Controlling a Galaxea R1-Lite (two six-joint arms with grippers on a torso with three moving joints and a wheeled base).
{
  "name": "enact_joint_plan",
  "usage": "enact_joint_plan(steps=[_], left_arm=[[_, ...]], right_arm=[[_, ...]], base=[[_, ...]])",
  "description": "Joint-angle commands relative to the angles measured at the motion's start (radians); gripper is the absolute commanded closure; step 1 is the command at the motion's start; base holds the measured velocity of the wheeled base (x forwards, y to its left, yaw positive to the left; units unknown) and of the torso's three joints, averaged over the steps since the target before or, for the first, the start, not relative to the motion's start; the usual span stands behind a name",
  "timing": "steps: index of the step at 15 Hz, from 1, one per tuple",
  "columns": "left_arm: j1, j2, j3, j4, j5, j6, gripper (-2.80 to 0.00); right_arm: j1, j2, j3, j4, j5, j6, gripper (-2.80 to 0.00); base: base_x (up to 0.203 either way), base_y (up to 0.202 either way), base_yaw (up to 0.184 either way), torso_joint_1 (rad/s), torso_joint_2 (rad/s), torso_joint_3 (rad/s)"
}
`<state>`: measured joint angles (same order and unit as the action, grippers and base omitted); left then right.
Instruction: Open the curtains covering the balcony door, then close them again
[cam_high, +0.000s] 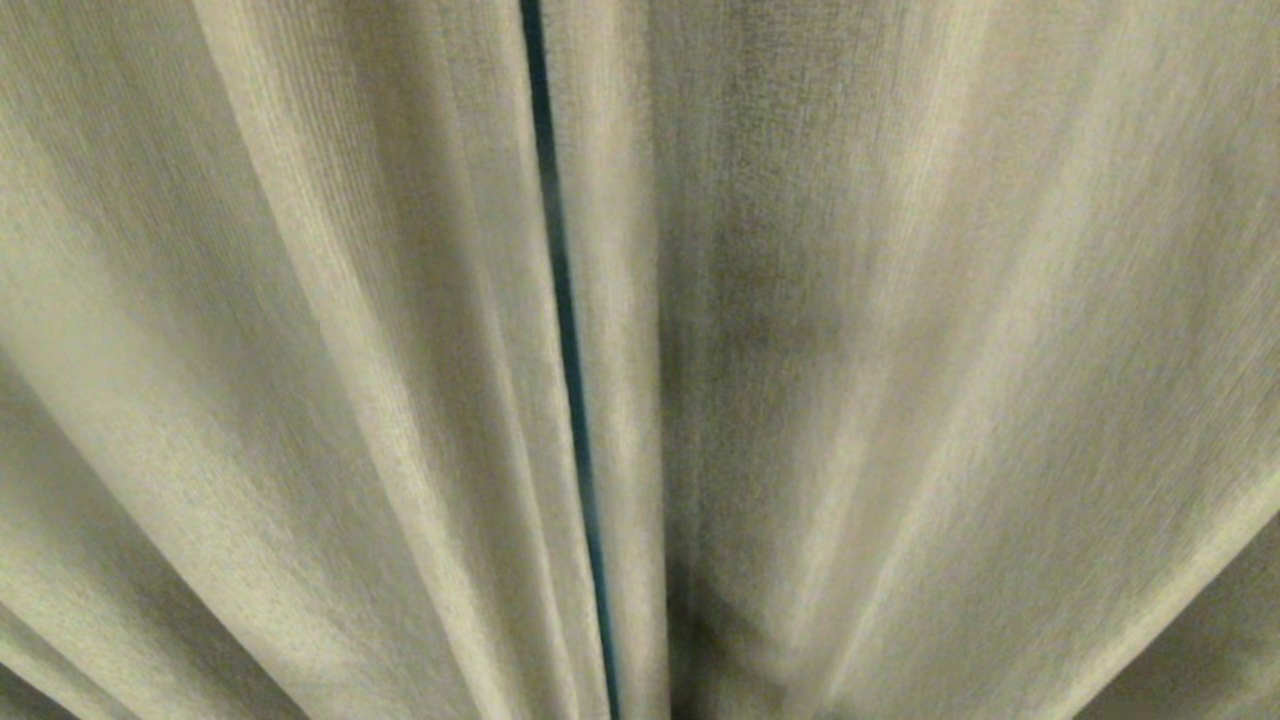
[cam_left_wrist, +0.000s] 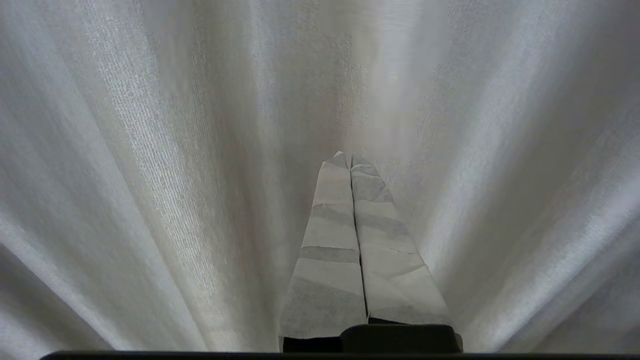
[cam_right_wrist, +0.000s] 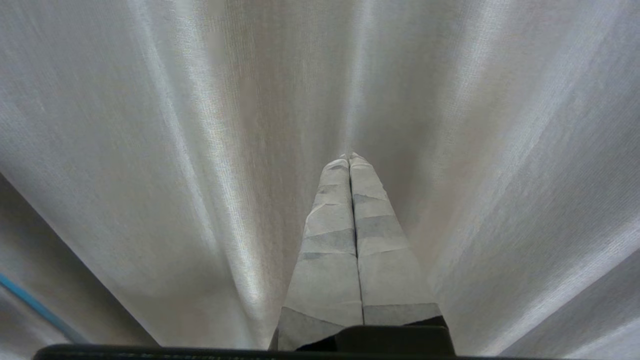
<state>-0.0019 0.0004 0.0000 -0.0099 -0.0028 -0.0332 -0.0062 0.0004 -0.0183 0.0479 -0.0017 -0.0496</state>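
The curtains (cam_high: 860, 360) fill the whole head view as beige woven folds, drawn together, with only a thin dark slit (cam_high: 565, 330) between the two panels. The balcony door is hidden behind them. Neither arm shows in the head view. In the left wrist view my left gripper (cam_left_wrist: 348, 157) points at the curtains (cam_left_wrist: 150, 175), its tape-wrapped fingers pressed together with nothing between them. Seen from the right wrist, my right gripper (cam_right_wrist: 349, 158) is likewise shut and empty, its tips close to the curtains (cam_right_wrist: 475, 150).
A thin blue line (cam_right_wrist: 40, 310) shows at the edge of the right wrist view, where the fabric parts slightly. Nothing but curtain fabric is in view.
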Motion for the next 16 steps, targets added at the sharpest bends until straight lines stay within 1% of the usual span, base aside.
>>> enact_joint_plan(steps=[1, 16], left_arm=[[0.000, 0.000, 0.000, -0.001, 0.000, -0.001, 0.00], [0.000, 0.000, 0.000, -0.001, 0.000, -0.001, 0.00]], right_arm=[[0.000, 0.001, 0.000, 0.001, 0.000, -0.001, 0.00], [0.000, 0.000, 0.000, 0.001, 0.000, -0.001, 0.00]], base=[[0.000, 0.000, 0.000, 0.000, 0.00, 0.000], [0.000, 0.000, 0.000, 0.000, 0.00, 0.000]])
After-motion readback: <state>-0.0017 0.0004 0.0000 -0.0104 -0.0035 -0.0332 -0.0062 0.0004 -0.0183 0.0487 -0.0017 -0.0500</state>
